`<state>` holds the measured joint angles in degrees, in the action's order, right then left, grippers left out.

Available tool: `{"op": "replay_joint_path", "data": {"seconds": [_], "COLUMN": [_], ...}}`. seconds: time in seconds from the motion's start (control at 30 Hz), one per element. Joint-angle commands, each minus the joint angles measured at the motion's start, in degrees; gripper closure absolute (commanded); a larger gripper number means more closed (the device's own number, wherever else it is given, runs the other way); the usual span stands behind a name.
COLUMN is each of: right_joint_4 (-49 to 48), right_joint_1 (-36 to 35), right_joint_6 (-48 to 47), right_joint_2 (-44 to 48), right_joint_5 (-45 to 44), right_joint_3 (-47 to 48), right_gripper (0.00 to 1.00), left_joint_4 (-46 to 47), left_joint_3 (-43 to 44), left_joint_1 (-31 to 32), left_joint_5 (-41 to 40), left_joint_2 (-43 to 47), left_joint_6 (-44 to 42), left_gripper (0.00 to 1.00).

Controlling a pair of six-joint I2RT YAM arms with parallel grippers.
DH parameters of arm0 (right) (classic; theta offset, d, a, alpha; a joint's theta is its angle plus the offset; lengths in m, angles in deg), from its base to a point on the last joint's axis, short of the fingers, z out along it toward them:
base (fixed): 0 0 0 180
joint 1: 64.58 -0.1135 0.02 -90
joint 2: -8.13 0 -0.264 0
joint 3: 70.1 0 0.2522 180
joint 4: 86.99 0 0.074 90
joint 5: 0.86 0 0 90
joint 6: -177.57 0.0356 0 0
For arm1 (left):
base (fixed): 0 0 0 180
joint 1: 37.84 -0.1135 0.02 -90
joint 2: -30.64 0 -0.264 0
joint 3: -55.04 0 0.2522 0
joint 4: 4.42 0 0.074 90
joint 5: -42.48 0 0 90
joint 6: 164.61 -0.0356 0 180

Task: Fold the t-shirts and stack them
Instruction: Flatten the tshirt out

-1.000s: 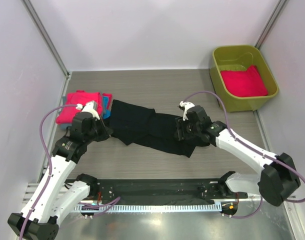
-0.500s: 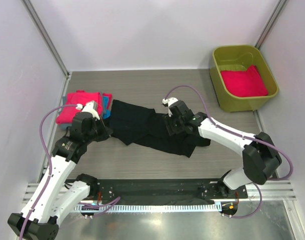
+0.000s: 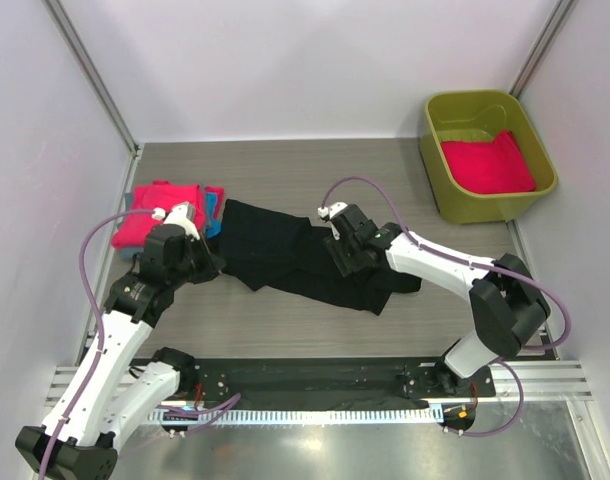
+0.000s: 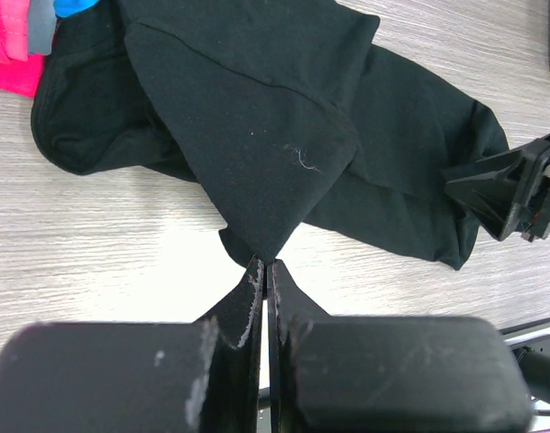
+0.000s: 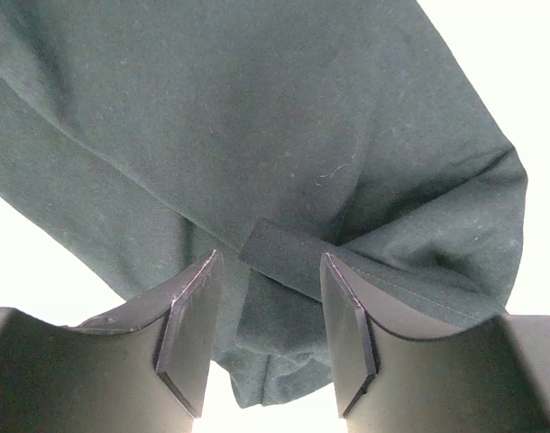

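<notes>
Across the middle of the surface [image 3: 285, 170] lies the black t-shirt [image 3: 285, 255], spread in a crumpled band from the left arm to the right arm, its left end just beside the stack at the left edge. We judge it light, limp and thin. It will sag from any single hold, bunch under its own folds, and slide easily over the smooth wood-grain top. It wants two holds set well apart, on corners or along a hem or shoulder seam, so that the cloth between them can be drawn flat; a pinch in the middle would only lift a peak.

The left tool [image 4: 264, 269] is closed tight on a pointed corner of the black cloth at its near left side, and the fabric fans out from that pinch. The right tool [image 5: 270, 262] stands partly open, low over the shirt's right part. Its jaws sit astride a raised fold with a gap on each side, so we judge it has hold of nothing yet.

The cloth is plain matt black, with a seam line and a wisp of lint showing in the left wrist view; we see no chest mark. Folded pink t-shirts [image 3: 153, 215] with a blue t-shirt [image 3: 216, 205] beside them sit at the left, and another pink t-shirt [image 3: 488, 163] lies in the olive tub [image 3: 432, 140] at far right.
</notes>
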<state>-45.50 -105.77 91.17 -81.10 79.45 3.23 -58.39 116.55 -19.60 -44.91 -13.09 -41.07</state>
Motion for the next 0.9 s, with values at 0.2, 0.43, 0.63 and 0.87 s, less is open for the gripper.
{"op": "replay_joint_path", "data": {"seconds": [0.2,0.43,0.63,0.87], "right_joint_4": [0.75,-1.00,-3.38,-5.14], "right_joint_1": [-0.82,-0.82,-0.38,0.76], "right_joint_6": [-1.31,-0.08,1.76,1.77], "right_joint_2": [-2.96,-1.83,1.51,5.29], "right_joint_5": [-3.31,-6.21,-9.99,-8.15], "right_joint_3": [2.83,3.01,2.30,0.63], "right_gripper": [0.58,0.91,0.99,0.99], "left_joint_4": [0.22,0.22,0.13,0.13], "left_joint_3": [0.07,0.07,0.07,0.07], "left_joint_1": [-0.31,-0.31,-0.31,-0.40], "left_joint_5": [0.03,0.03,0.02,0.02], "left_joint_2": [0.83,0.83,0.83,1.01], "left_joint_6": [-1.20,-1.20,-1.20,-1.20], "left_gripper": [1.00,1.00,1.00,1.00]}}
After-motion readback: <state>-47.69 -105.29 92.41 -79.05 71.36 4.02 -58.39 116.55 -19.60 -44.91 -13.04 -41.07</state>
